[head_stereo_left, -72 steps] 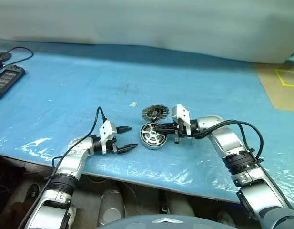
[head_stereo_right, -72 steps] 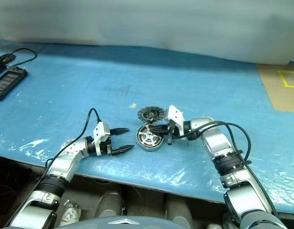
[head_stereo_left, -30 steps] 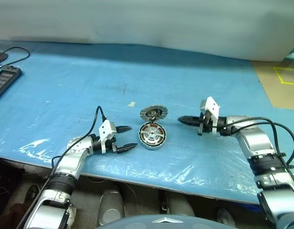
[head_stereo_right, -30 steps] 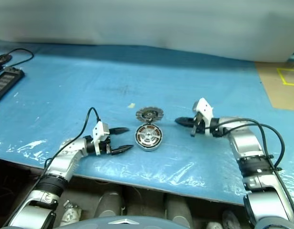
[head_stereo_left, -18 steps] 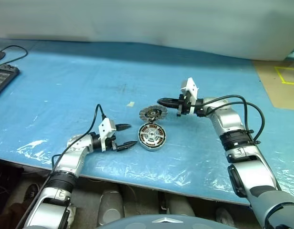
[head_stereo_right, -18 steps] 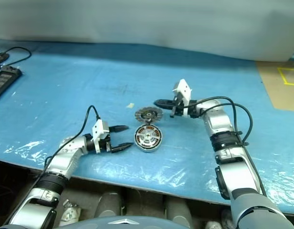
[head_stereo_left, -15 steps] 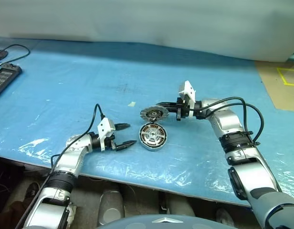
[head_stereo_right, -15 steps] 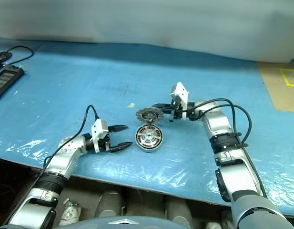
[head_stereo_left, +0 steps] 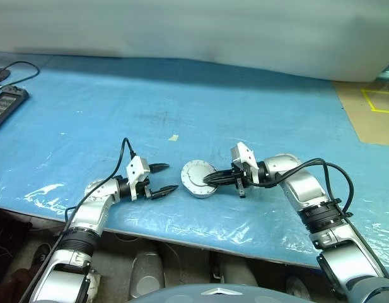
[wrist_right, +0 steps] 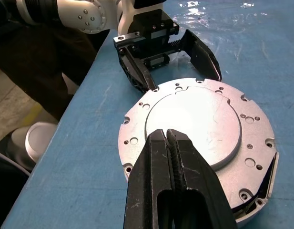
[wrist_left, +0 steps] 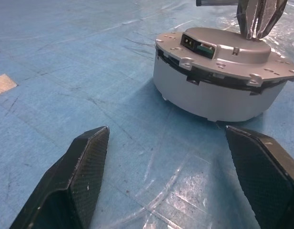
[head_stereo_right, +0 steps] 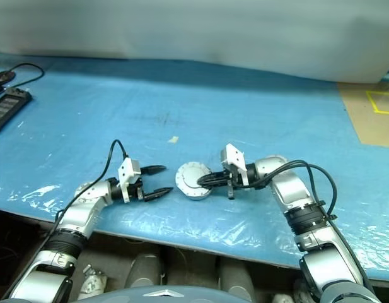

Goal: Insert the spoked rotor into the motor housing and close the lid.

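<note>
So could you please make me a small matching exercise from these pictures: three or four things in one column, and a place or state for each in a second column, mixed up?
Things:
1. left gripper
2. right gripper
3. grey lid
4. black device

Places or states:
A. fingers shut, tips over the lid's raised centre
B. far left on the blue table, with a cable
C. fingers open, beside the lid and apart from it
D. lying flat between the two grippers

Pairs: 1-C, 2-A, 3-D, 4-B
</note>
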